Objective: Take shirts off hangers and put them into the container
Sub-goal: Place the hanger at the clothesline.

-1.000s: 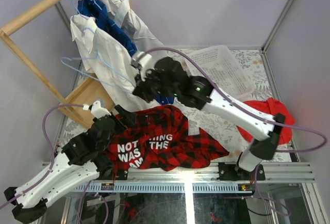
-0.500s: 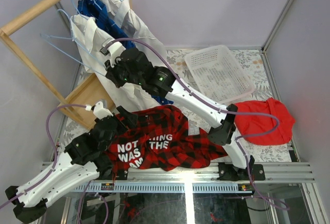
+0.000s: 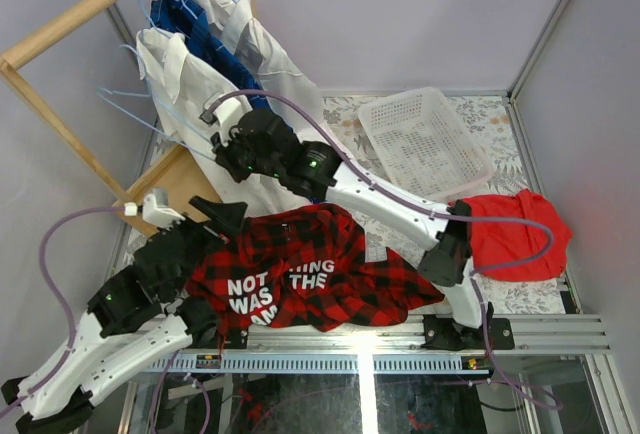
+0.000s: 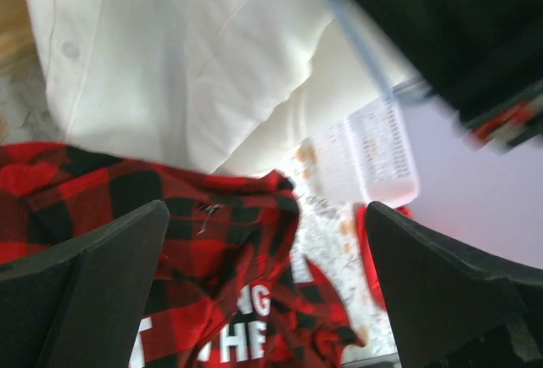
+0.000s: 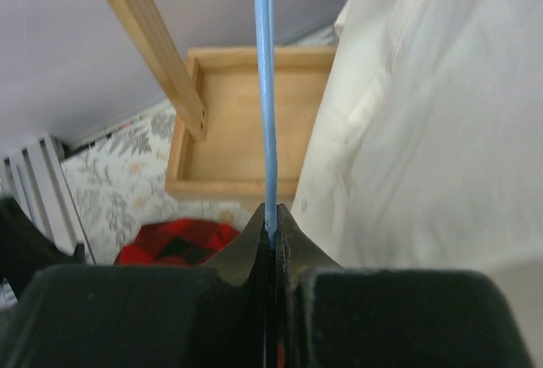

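Observation:
A red-and-black plaid shirt (image 3: 310, 274) lies spread on the table's near side, also under my left gripper (image 4: 267, 283) in the left wrist view. That left gripper (image 3: 195, 216) hovers open over the shirt's left edge, holding nothing. My right gripper (image 3: 218, 146) reaches left to the rack and is shut on the thin wire of a light-blue hanger (image 3: 130, 109). The wire (image 5: 265, 88) runs straight up from the pinched jaws (image 5: 271, 220). A white shirt (image 3: 190, 84) and a dark blue shirt (image 3: 205, 39) hang on the rack. The container (image 3: 425, 139) stands at the back right with nothing showing in it.
The wooden rack pole (image 3: 60, 34) and its box-shaped wooden base (image 3: 175, 179) occupy the left side. A plain red cloth (image 3: 515, 234) lies at the right edge. A second white shirt (image 3: 265, 54) hangs behind the blue one. The table has a floral cover (image 3: 400, 224).
My right arm moved a little further left at the rack, carrying the hanger, then dipped slightly. My left arm rose and drew back to the left, still open.

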